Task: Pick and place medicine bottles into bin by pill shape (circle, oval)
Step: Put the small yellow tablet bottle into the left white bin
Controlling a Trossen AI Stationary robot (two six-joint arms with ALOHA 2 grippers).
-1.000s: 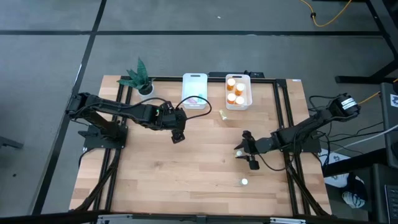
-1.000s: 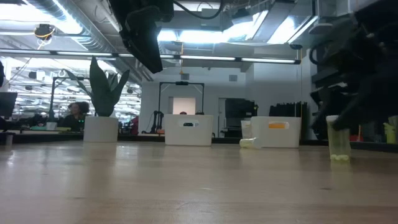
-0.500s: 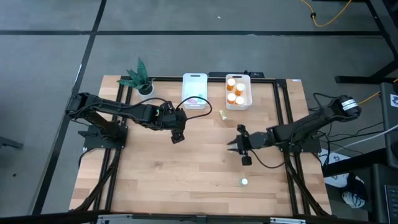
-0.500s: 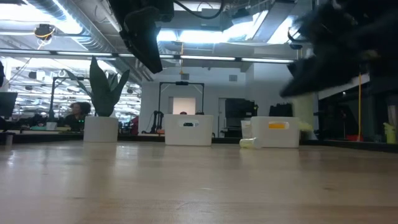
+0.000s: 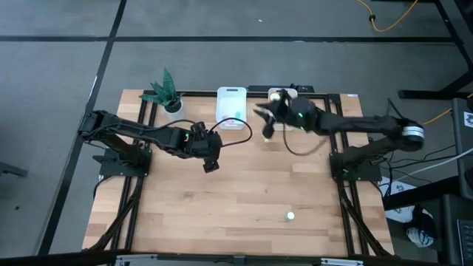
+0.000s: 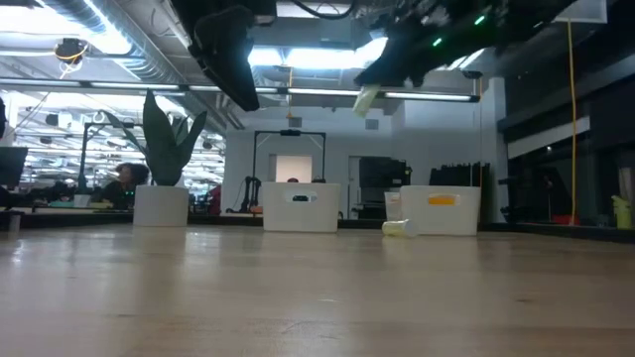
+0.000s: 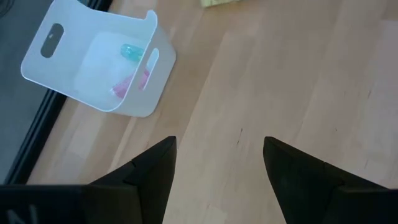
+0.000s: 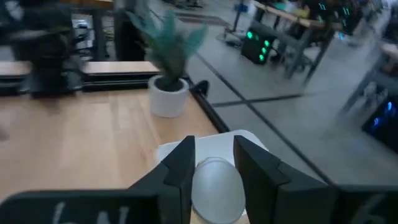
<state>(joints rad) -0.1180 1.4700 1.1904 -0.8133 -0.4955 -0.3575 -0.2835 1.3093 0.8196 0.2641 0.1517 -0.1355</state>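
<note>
While the right arm reaches across the far side of the counter, this is how things stand:

Right pincer [image 5: 266, 120]: raised off the wood near the two white bins at the far edge, closed around a small pale bottle [image 8: 216, 190]; the wrist view shows the bottle's rounded top pinched between the two dark fingers [image 8: 175, 169], and the low view shows it carried high in the air [image 6: 366, 98].

Left pincer [image 5: 211, 160]: hanging above the counter's left-middle, short of the left bin, fingers spread apart with nothing between them.

Left bin [image 5: 230, 108]: white, at the far edge; something pink and teal lies inside [image 7: 134, 68], too indistinct to name.

Right bin [image 5: 294, 120]: white, just beside the left one, partly hidden by the right arm; an orange bottle with a white cap [image 5: 283, 94] shows in it.

Loose bottles: one small pale bottle [image 5: 290, 216] sits alone near the front of the counter [image 5: 244, 192], well apart from both arms; another pale one lies on its side by the right bin [image 6: 398, 227].

Potted plant [image 5: 164, 91]: far left corner of the counter.
</note>
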